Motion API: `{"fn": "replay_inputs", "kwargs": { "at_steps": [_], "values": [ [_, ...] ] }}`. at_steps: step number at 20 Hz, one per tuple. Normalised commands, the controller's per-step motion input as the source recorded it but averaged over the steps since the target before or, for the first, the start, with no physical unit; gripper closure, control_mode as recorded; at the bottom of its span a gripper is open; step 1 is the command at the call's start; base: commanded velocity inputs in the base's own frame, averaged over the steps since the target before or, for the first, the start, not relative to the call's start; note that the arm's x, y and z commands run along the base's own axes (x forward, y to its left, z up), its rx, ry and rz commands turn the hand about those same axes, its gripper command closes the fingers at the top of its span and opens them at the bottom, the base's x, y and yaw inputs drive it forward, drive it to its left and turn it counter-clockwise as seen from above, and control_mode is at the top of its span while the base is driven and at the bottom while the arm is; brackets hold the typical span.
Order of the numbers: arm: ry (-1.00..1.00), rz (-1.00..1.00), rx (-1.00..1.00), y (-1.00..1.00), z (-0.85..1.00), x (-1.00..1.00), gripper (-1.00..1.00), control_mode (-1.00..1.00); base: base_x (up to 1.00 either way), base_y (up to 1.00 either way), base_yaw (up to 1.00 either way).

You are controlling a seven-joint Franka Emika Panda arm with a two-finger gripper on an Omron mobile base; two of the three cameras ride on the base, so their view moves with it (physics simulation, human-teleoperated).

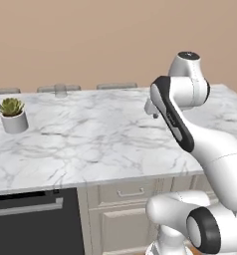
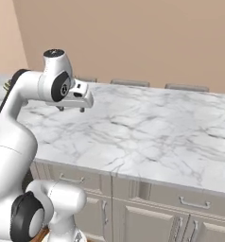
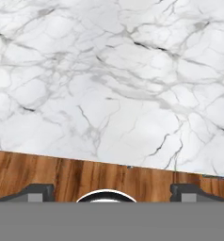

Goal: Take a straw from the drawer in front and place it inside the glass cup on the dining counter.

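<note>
Both jaws of the gripper (image 2: 72, 109) stand wide and empty over the counter (image 1: 90, 144), cup (image 1: 60, 89) well to its left; the straw, presumably in the shut drawer (image 1: 130, 191) below, is likely light, stiff and slippery, so pinch it mid-length.

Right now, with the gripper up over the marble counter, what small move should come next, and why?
Probably bring the gripper down and back toward the drawer below the dining counter edge. The jaws are open and empty above the marble, the drawer looks closed with its handle untouched, and no straw is out yet. The glass cup waits at the far edge.
</note>
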Motion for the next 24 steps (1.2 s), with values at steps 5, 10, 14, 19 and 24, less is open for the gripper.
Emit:
{"fn": "replay_inputs", "kwargs": {
  "at_steps": [5, 10, 14, 19, 24],
  "values": [
    [0.00, 0.00, 0.00, 0.00, 0.00, 0.00, -1.00, 1.00, -0.41, -0.41, 0.45],
    [0.00, 0.00, 0.00, 0.00, 0.00, 0.00, -1.00, 1.00, -0.32, -0.36, 0.48],
    [0.00, 0.00, 0.00, 0.00, 0.00, 0.00, -1.00, 1.00, -0.23, -0.46, 0.45],
    [0.00, 0.00, 0.00, 0.00, 0.00, 0.00, -1.00, 1.00, -0.25, -0.45, 0.37],
    [0.00, 0.00, 0.00, 0.00, 0.00, 0.00, -1.00, 1.00, -0.24, -0.38, 0.31]
  ]
}}
